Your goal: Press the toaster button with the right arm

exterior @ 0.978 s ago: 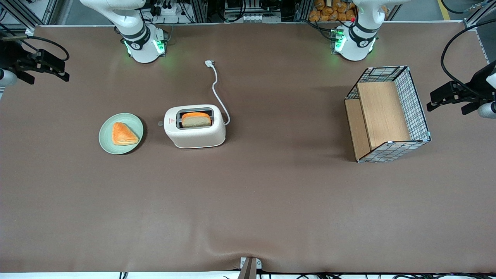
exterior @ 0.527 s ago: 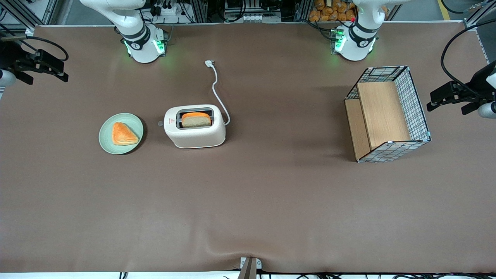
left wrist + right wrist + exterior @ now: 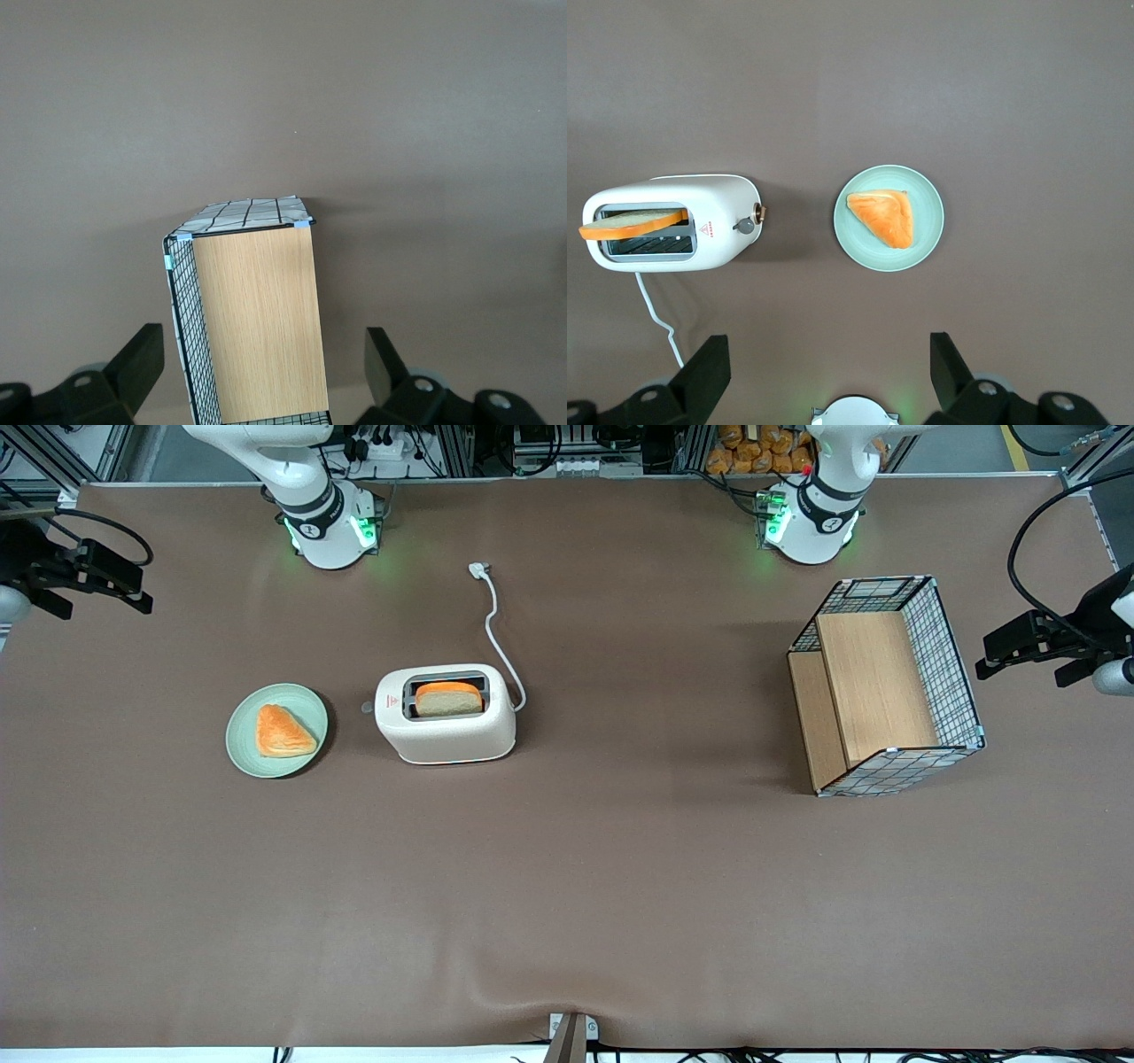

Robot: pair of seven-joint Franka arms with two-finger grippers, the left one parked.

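Observation:
The cream-white toaster point(image 3: 446, 716) stands on the brown table with a slice of bread in its slot. Its small grey button point(image 3: 367, 708) sticks out of the end that faces the green plate. My right gripper point(image 3: 140, 590) hangs above the working arm's end of the table, well away from the toaster, and is open with nothing between its fingers. In the right wrist view, the toaster point(image 3: 664, 221) and its button point(image 3: 745, 226) lie far below the widely spread gripper point(image 3: 828, 367).
A green plate point(image 3: 301, 695) holding a triangular pastry point(image 3: 282, 732) sits beside the toaster's button end. The white cord point(image 3: 498, 638) runs from the toaster toward the arm bases. A wire-mesh wooden basket point(image 3: 886, 686) stands toward the parked arm's end.
My right gripper has drifted slightly outward toward the working arm's table edge. The toaster, plate and basket have not moved.

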